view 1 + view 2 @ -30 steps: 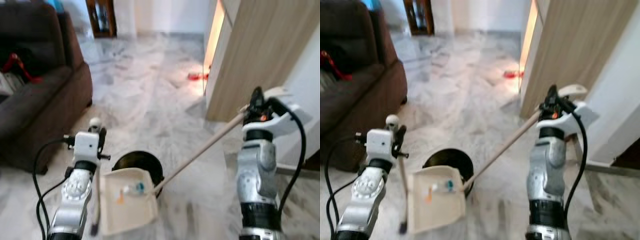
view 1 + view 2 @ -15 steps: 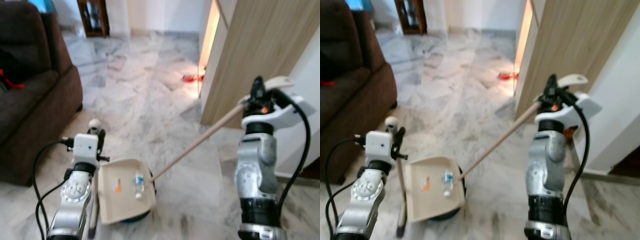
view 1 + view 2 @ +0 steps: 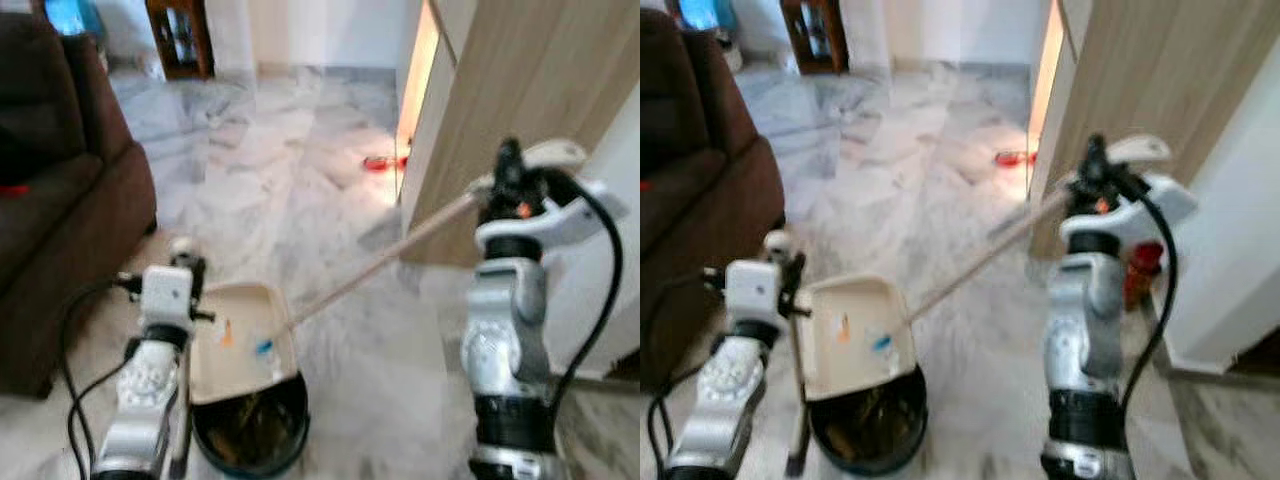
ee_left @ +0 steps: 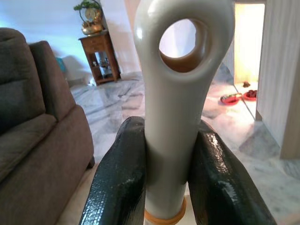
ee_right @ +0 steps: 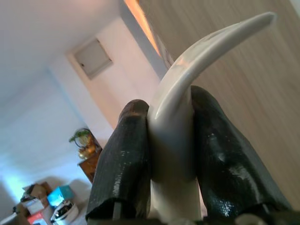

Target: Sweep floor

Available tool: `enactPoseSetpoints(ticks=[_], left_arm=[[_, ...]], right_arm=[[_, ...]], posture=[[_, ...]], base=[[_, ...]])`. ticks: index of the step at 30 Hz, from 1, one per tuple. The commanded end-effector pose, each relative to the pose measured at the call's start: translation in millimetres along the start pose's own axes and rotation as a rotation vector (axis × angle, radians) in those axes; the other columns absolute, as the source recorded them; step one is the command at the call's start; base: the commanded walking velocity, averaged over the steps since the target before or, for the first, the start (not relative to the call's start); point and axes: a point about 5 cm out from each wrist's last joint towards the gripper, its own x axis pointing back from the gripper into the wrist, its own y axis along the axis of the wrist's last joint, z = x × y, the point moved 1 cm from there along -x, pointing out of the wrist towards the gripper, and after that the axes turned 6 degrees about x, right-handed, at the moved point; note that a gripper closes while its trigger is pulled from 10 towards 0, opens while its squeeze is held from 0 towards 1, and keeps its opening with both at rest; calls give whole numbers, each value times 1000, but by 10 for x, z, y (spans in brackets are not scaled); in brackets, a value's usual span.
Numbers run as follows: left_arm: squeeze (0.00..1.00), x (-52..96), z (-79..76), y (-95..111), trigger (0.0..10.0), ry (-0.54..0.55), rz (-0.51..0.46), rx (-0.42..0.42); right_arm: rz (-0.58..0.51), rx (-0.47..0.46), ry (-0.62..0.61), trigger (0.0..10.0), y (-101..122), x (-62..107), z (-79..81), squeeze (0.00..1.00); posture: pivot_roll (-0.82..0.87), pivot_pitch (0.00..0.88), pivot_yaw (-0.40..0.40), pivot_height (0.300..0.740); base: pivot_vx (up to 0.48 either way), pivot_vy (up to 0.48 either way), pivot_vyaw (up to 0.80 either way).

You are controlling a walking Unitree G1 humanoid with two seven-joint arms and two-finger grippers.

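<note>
A cream dustpan hangs tilted over the far rim of a black bin. An orange scrap and a blue scrap lie in the pan. My left gripper is shut on the broom's upright grey handle, which ends in a ring. My right gripper is shut on the top of the dustpan's handle. The pale dustpan stick slants down from that gripper to the pan's edge. The broom's dark lower end shows left of the bin.
A brown sofa stands at the left. At the right is a wood-grain cabinet, with a white wall beside it. Red items lie on the marble floor by the cabinet. A wooden side table stands at the back.
The view has shifted. Relative to the bin, the dustpan went from in front of it, across its top, to tilted at its far rim. Both grips are unchanged.
</note>
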Motion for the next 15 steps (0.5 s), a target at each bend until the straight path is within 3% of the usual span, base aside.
enactPoseSetpoints(ticks=[1, 11, 15], left_arm=[[0, -27, -22, 112, 10000, -10, -56, 19], [0, -29, -24, 120, 10000, -13, -60, 13], [0, -30, -27, 122, 10000, -20, -63, 13]], right_arm=[[-41, -61, 64, 10000, 92, -27, 213, 0], [-58, -9, 139, 10000, 117, 9, 352, 0], [-101, 36, 206, 10000, 182, 62, 502, 0]], posture=[[146, 12, -19, 740], [146, 16, -18, 740], [144, 19, -17, 740]], base=[[0, 0, 0], [0, 0, 0], [0, 0, 0]])
